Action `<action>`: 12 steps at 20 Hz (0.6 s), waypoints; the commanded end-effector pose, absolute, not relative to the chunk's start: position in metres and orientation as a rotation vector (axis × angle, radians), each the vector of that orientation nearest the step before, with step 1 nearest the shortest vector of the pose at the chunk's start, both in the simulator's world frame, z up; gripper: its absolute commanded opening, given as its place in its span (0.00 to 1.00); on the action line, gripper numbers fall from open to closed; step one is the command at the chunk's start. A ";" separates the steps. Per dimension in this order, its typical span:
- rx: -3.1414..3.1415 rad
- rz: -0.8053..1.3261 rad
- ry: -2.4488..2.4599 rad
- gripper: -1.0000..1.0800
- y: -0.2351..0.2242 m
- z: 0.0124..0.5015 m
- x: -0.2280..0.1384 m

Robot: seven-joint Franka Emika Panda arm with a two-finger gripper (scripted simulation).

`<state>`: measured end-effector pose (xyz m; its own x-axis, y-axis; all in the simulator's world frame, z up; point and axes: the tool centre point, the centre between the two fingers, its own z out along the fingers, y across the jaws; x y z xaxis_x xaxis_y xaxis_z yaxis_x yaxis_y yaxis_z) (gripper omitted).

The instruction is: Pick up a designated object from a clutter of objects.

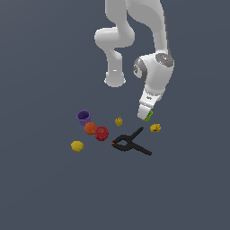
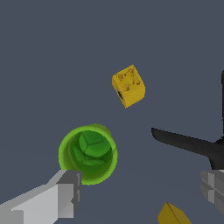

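The gripper (image 2: 140,192) stands wide, its two fingers well apart and gripping nothing. The green cup (image 2: 89,153) sits rim-up just beside one finger (image 2: 65,194), not between the pair. Near the other finger lies a handle of the black spring clamp (image 2: 188,144). Beyond the cup, farther from the fingertips, rests a yellow studded brick (image 2: 128,85). In the exterior view the purple cup (image 1: 83,117) is well apart from the tool.

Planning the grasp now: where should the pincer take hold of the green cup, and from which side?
Probably from above, across the rim. The green cup stands upright with its open mouth facing the wrist camera, so one finger could pinch the round wall. The pincer is open; the yellow brick and black clamp lie apart.
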<state>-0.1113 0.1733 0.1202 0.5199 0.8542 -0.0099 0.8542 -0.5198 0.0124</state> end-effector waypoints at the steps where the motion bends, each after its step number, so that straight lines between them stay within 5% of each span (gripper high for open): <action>1: 2.677 -0.002 1.623 0.96 0.182 0.109 -0.125; 12: 2.599 -0.001 1.764 0.96 0.195 0.093 -0.149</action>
<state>-0.1494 0.1954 0.0932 0.3686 0.9296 -0.0013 0.9296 -0.3686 -0.0005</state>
